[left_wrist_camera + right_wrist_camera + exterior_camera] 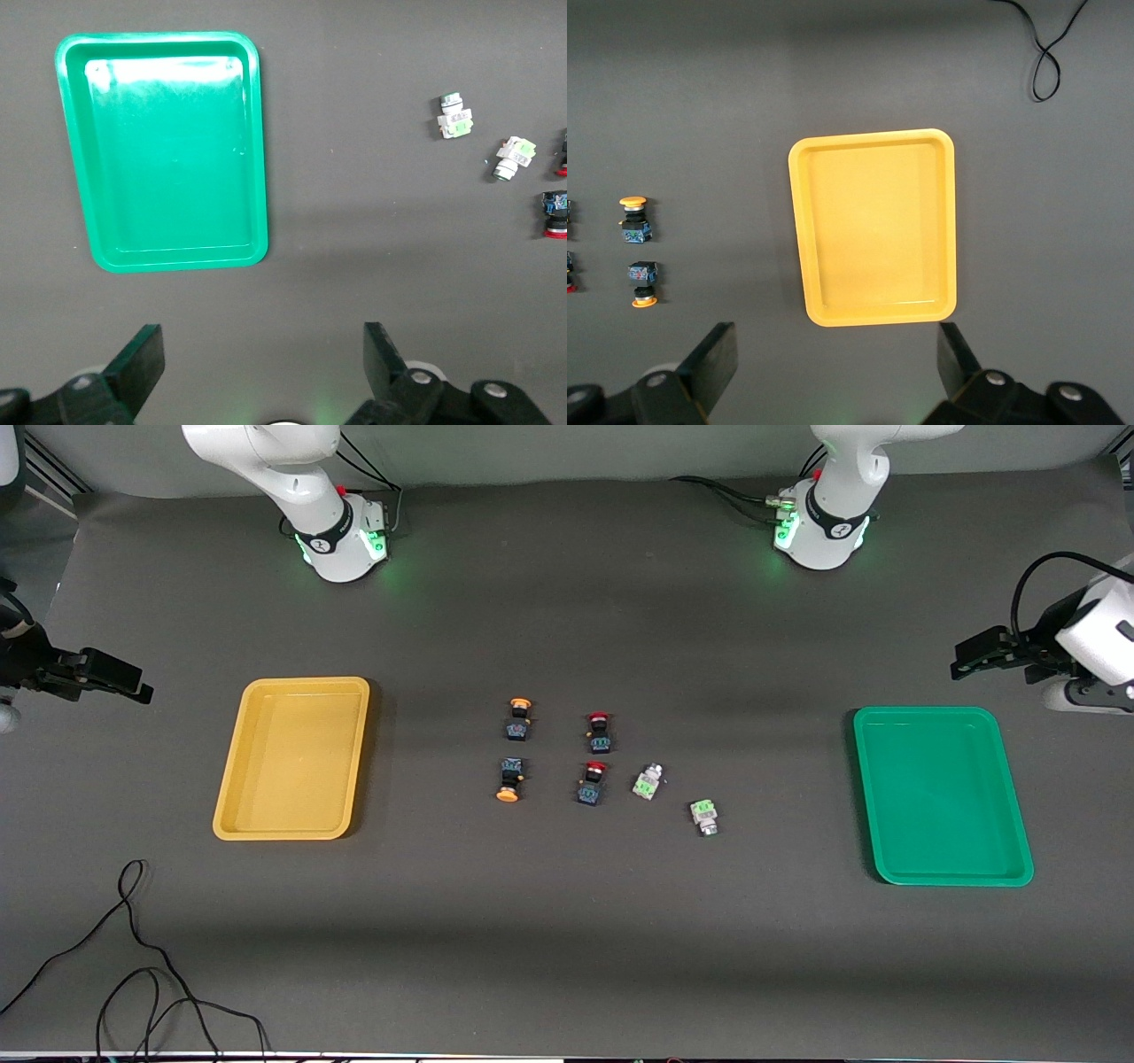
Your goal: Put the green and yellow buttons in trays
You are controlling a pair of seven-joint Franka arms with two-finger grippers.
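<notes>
Two yellow-capped buttons (519,720) (509,779) and two green buttons (648,781) (704,816) lie mid-table. The yellow tray (229,815) lies empty toward the right arm's end. The green tray (886,850) lies empty toward the left arm's end. My left gripper (970,657) is open and empty, over the mat beside the green tray (168,150). The left wrist view also shows the green buttons (454,117) (514,157). My right gripper (133,685) is open and empty, over the mat beside the yellow tray (877,230). The right wrist view also shows the yellow buttons (634,220) (641,283).
Two red-capped switches (600,732) (592,783) lie between the yellow and green buttons. A black cable (133,948) loops on the mat nearer to the front camera than the yellow tray.
</notes>
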